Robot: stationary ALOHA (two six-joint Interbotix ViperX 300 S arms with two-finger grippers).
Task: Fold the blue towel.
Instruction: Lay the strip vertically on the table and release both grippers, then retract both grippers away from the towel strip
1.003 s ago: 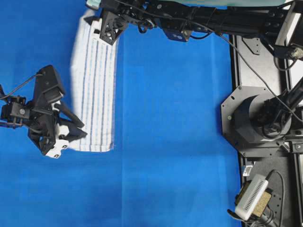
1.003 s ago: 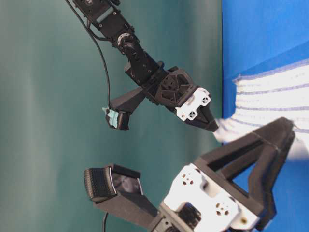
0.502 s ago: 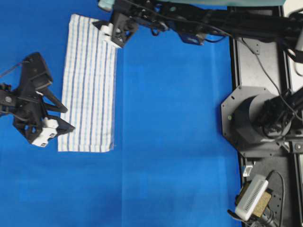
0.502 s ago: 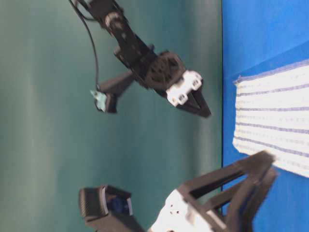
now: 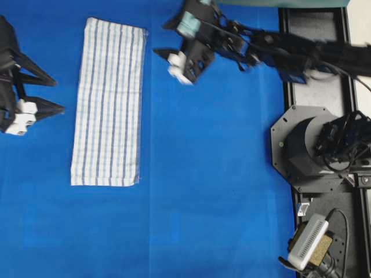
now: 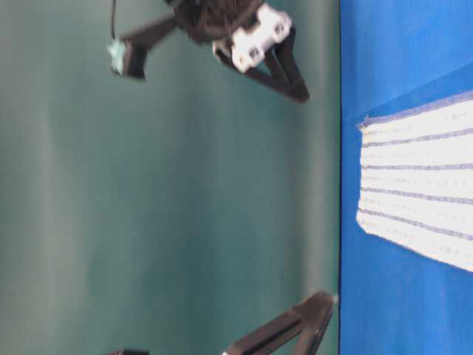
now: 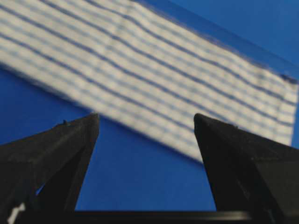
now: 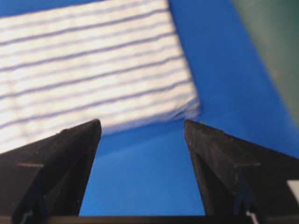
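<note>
Two end effectors: both clear of the towel, both with jaws spread and empty.
Towel [image 5: 108,103]: lies flat on the table [image 5: 208,174] as a long narrow strip, in the upper left of the overhead view; white weave with thin dark and light blue stripes; edges look straight, no raised corner visible.
Left end effector [image 5: 53,95]: at the far left edge of the overhead view, beside the towel's long left edge, apart from it; jaws spread wide, tips pointing toward the cloth, nothing between them.
Left wrist view: the two dark fingers [image 7: 60,154] frame bare table; towel crosses the upper part of the view on a slant, blurred.
Right end effector [image 5: 165,37]: near the top of the overhead view, right of the towel's upper right corner, not touching; jaws apart, empty; image blurred.
Right wrist view: fingers [image 8: 224,158] wide apart over blue table; a towel corner sits beyond the tips.
Table-level view: right end effector hangs above the table, towel edge flat on the blue surface.
Right side, overhead: black arm base [image 5: 313,145] and a small white vented box [image 5: 310,240] off the blue cover.
</note>
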